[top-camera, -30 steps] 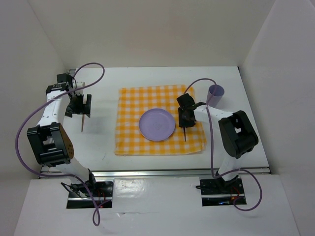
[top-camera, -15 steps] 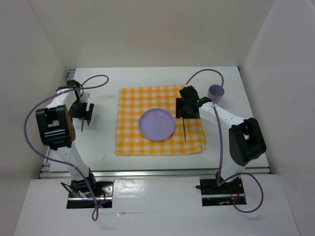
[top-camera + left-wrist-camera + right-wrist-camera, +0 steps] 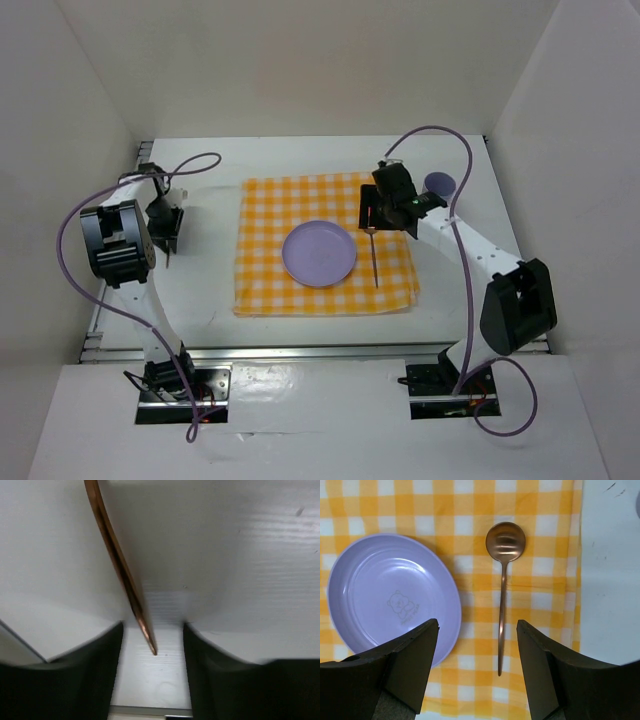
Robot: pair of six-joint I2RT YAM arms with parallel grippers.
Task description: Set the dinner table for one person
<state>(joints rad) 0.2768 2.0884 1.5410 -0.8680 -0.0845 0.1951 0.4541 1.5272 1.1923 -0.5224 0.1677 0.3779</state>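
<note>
On the white dinner table (image 3: 210, 290) lies a yellow-checked cloth (image 3: 262, 290) with a purple plate (image 3: 319, 253) on it. A copper spoon (image 3: 374, 258) lies on the cloth right of the plate. In the right wrist view the spoon (image 3: 502, 595) sits free beside the plate (image 3: 395, 595). My right gripper (image 3: 385, 207) hovers open above it (image 3: 476, 625). At the left, my left gripper (image 3: 165, 225) is low over a thin copper utensil (image 3: 170, 258). Its handle (image 3: 120, 565) ends between the open jaws (image 3: 152, 630), touching neither.
A purple cup (image 3: 438, 185) stands on the table just right of the cloth's far corner, close to my right arm. White walls enclose the table, and a metal rail (image 3: 330, 348) runs along its near edge.
My right gripper opened, let go of the spoon and drew back toward the far side. My left gripper came down around the copper utensil and its jaws narrowed.
</note>
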